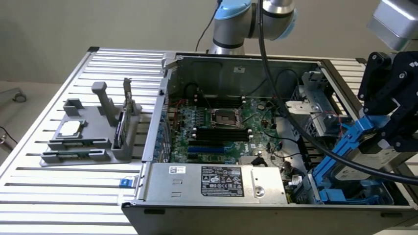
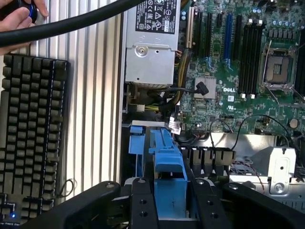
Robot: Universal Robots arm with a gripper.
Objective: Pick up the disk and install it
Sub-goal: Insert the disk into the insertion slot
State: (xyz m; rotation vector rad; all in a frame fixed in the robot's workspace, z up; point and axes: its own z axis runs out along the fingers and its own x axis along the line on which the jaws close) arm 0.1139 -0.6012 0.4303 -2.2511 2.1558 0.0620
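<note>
The disk is a grey drive in a blue plastic carrier. It hangs tilted over the edge of the open computer case at the exterior view's right. My gripper is shut on it from above, with black fingers on either side of the blue carrier. In the wrist view the disk runs between my gripper's fingers, above the drive bay at the case's edge. The drive's label is hidden.
Inside the case lie the green motherboard and the silver power supply. Blue caddy parts sit in the bay below the disk. A grey fixture stands on the slatted table. A keyboard, a hand and a black cable are nearby.
</note>
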